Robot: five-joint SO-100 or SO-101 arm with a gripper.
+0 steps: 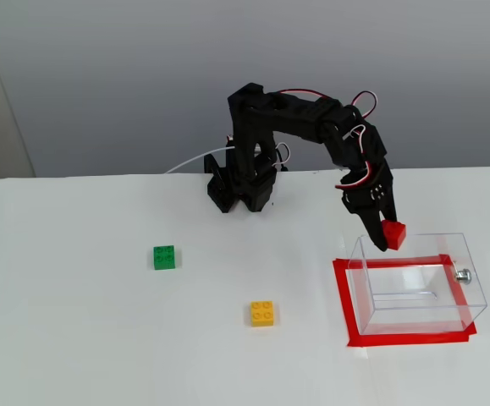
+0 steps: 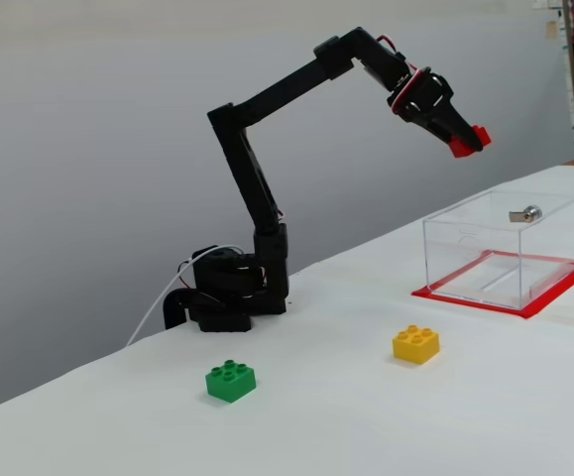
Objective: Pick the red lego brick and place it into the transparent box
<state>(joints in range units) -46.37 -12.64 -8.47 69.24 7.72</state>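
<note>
My black gripper point(image 1: 386, 238) is shut on the red lego brick point(image 1: 394, 233) and holds it in the air above the transparent box point(image 1: 371, 271), over its rear left part in a fixed view. In a fixed view the gripper point(image 2: 470, 142) shows the red brick point(image 2: 470, 141) at its tips, well above the box's point(image 2: 465, 253) open top. The box is clear, with a small metal knob point(image 1: 463, 275) on one wall, and nothing lies inside it.
A red tape outline point(image 1: 343, 296) frames the box on the white table. A green brick point(image 1: 164, 257) lies left of centre and a yellow brick point(image 1: 262, 313) lies between it and the box. The arm's base point(image 1: 240, 188) stands at the back.
</note>
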